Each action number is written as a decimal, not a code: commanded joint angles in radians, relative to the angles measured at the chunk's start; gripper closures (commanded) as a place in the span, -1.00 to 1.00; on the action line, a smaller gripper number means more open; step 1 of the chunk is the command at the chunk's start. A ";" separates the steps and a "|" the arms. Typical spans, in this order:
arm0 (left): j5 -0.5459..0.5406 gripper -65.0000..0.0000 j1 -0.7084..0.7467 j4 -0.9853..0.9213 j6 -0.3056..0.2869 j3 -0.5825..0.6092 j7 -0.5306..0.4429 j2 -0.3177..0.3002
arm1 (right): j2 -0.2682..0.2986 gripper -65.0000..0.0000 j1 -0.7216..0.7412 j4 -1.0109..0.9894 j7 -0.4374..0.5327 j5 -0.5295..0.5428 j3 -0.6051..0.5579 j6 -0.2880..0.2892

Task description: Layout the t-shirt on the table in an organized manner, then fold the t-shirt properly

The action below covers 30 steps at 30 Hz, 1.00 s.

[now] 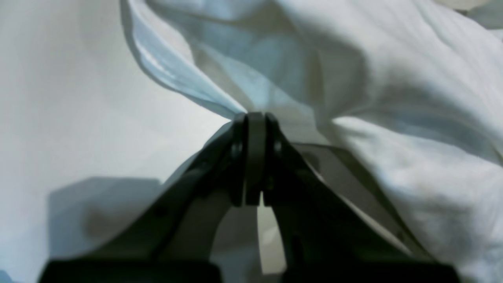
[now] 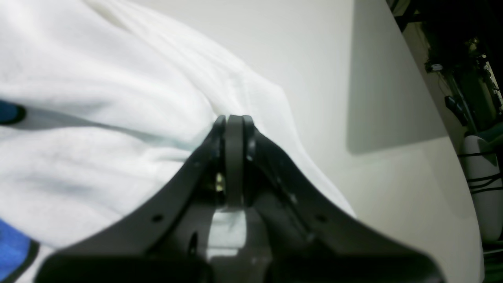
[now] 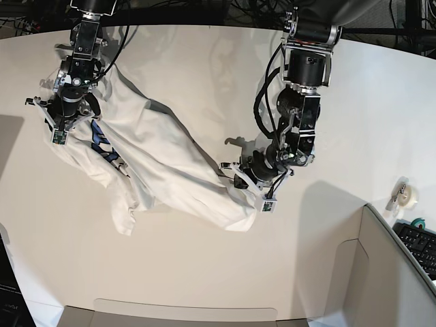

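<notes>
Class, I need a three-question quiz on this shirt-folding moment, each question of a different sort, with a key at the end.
1. True or false: the t-shirt lies flat and smooth on the table.
2. Multiple choice: the left gripper is A) open above the cloth, B) shut on the t-shirt, C) resting on bare table.
3. Fill in: in the base view, the printed blue lettering shows near the ___ gripper.

Key
1. False: it is bunched and stretched between the two grippers.
2. B: its jaws are closed with cloth pinched at the tips.
3. Right: the right gripper also grips the shirt at that end.
</notes>
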 commanded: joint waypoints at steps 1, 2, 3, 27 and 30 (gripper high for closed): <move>-0.008 0.93 -0.027 0.023 -0.003 0.000 -0.002 0.004 | -0.010 1.00 -0.021 -0.024 -0.159 0.041 0.002 0.047; -0.008 0.87 -0.030 0.023 -0.003 0.000 0.002 0.004 | -0.010 1.00 -0.020 -0.024 -0.159 0.041 0.002 0.047; -0.008 0.78 -0.030 0.023 -0.003 0.000 0.002 0.007 | -0.010 1.00 -0.020 -0.024 -0.159 0.041 0.002 0.047; -0.007 0.34 -0.125 -0.118 0.287 0.045 -0.104 0.019 | -0.011 1.00 -0.028 -0.019 -0.159 0.041 0.002 0.047; -0.013 0.34 -0.125 -0.118 0.287 0.042 -0.103 0.019 | -0.011 1.00 -0.028 -0.019 -0.159 0.041 0.002 0.048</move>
